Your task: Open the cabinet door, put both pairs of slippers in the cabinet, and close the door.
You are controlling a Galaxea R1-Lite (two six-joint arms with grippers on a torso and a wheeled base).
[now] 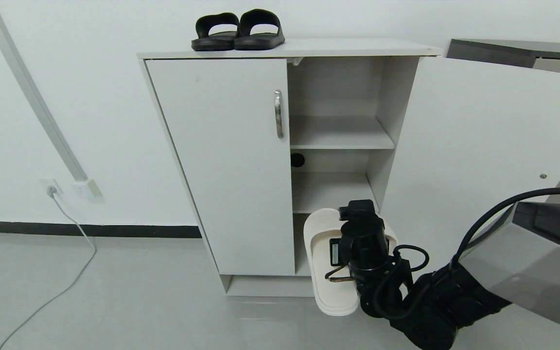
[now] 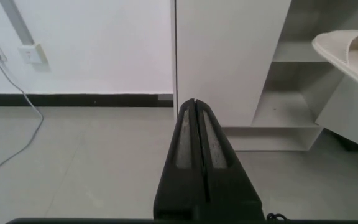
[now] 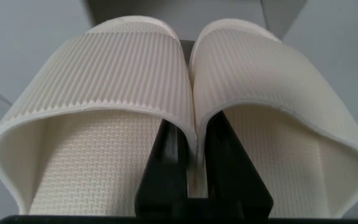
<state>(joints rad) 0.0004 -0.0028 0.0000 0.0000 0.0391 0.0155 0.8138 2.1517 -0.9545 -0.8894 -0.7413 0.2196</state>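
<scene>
A white cabinet (image 1: pixel 221 165) stands against the wall, its left door closed and its right door (image 1: pixel 479 146) swung wide open. A pair of black slippers (image 1: pixel 237 30) rests on the cabinet top. My right gripper (image 3: pixel 192 177) is shut on the pair of cream slippers (image 3: pixel 185 112), pinching their inner edges together. In the head view the cream slippers (image 1: pixel 326 262) hang just in front of the bottom compartment, toes toward the opening. My left gripper (image 2: pixel 194 134) is shut on nothing, held back in front of the cabinet.
Two shelves (image 1: pixel 341 133) inside the open half are bare. A grey cable (image 1: pixel 73 243) runs from a wall socket (image 1: pixel 49 187) across the floor at the left. The open door blocks the right side.
</scene>
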